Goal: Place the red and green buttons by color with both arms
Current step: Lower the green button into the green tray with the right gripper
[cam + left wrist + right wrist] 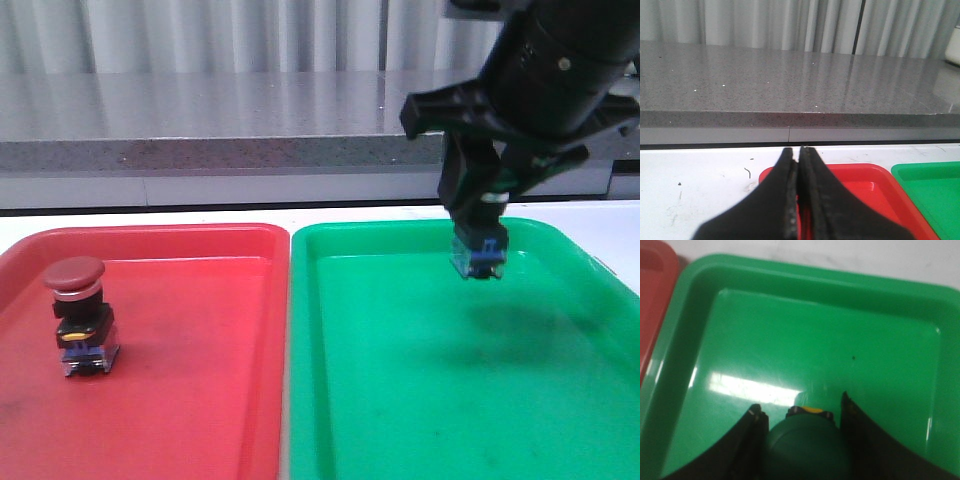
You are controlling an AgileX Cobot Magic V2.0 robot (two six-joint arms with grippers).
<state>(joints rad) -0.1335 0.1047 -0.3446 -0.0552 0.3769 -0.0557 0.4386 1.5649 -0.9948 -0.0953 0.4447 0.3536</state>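
Near first: red button sits upright in the red tray, left part of the floor, cap up, blue base down, nothing touching it, so that half looks done. My left gripper shows only in its wrist view, fingers pressed together with nothing between them, hanging above the white table near the red tray's back corner, well apart from the button. Step in hand is mine on the right: right gripper is clamped on the green button, cap between the two fingers in the wrist view, yellow bit of the body showing past the cap. Front view shows its blue base poking below the fingers, clear of the green tray, over the back half, shadow on the floor underneath. To do it well, I judge: go straight down, no sideways drift, keep the base level so it lands flat and does not tip like a top-heavy mushroom would. Open only once the base touches the floor; dropping from here risks a bounce or roll. Stay off the tray walls; there is plenty of floor all round. Then lift straight up so the fingers do not drag the cap. Farther back: grey counter and curtain, not involved.
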